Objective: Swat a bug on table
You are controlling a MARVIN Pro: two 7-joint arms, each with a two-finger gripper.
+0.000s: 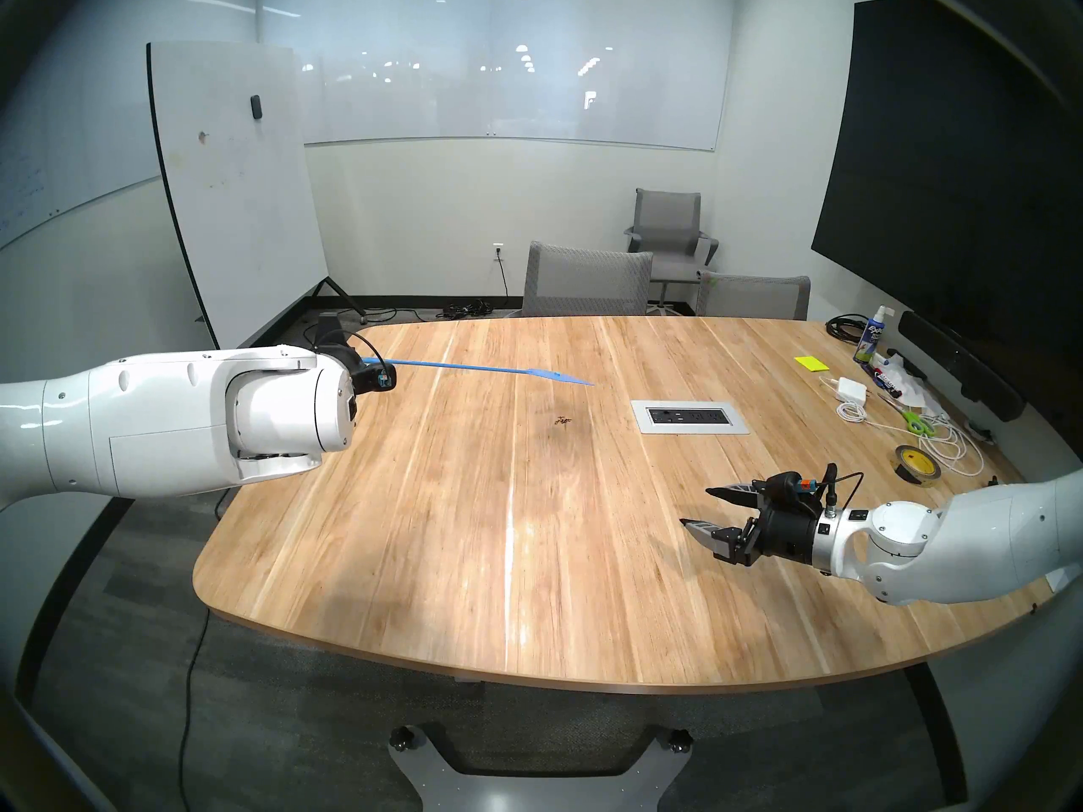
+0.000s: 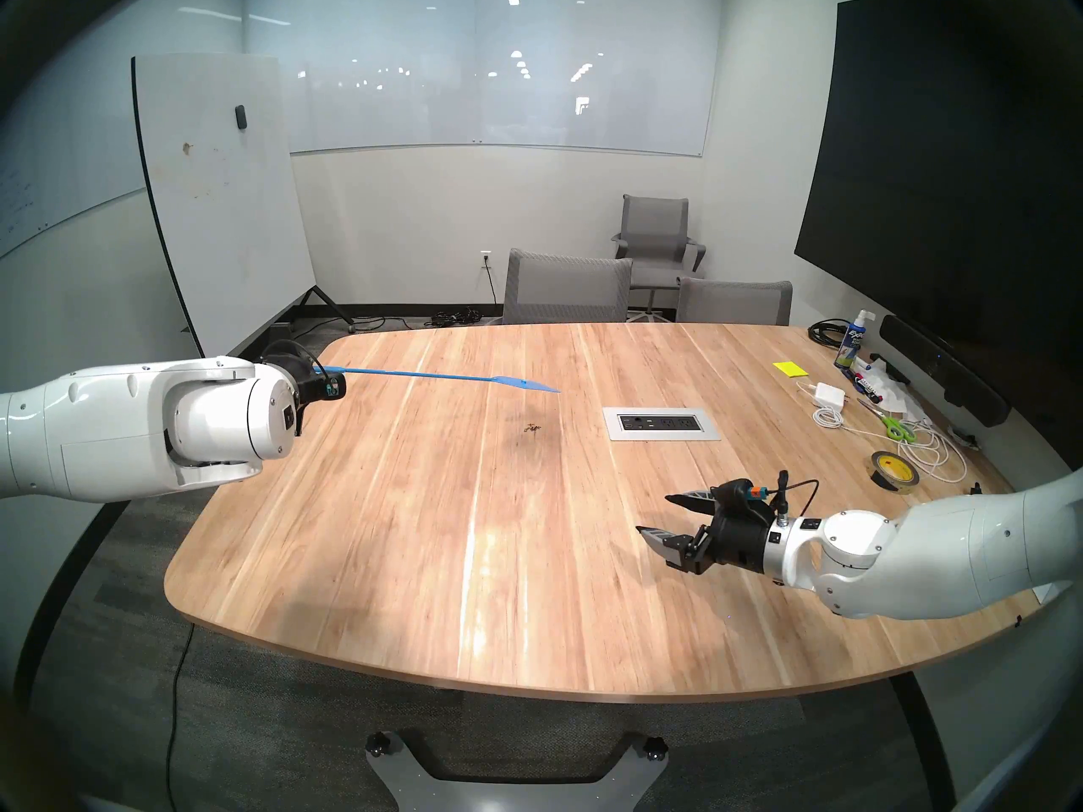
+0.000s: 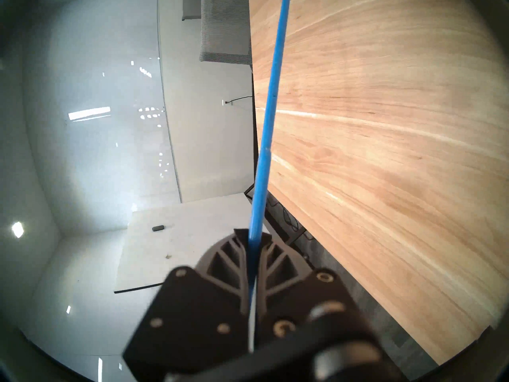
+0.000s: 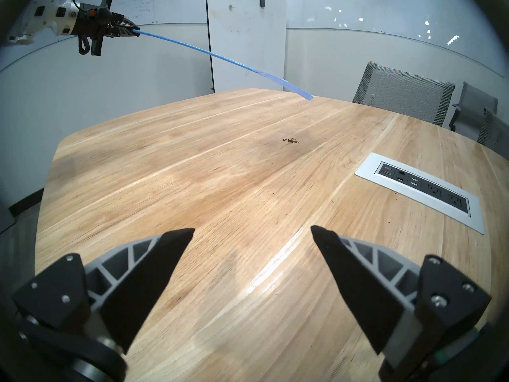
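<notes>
Right wrist view, left end effector (image 4: 136, 32) clamping blue fly swatter (image 4: 220, 59), slanting head-down above bug (image 4: 290, 140); right end effector (image 4: 252, 232) wide.

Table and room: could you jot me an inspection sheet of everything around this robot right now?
Surface: light-wood table, bare in the middle, with a silver outlet panel.
Job's things: bug lying on the wood; blue fly swatter held above the table, head off the surface, apart from the bug.
Clutter: far right edge holds tape roll, green scissors, yellow sticky notes, spray bottle, white charger.
Hands: left hand shut on the swatter's handle; right hand open, empty, above the table.
Cables: white cord coiled by the scissors; black cables on the floor.
Surroundings: grey chairs, whiteboard, dark screen.
</notes>
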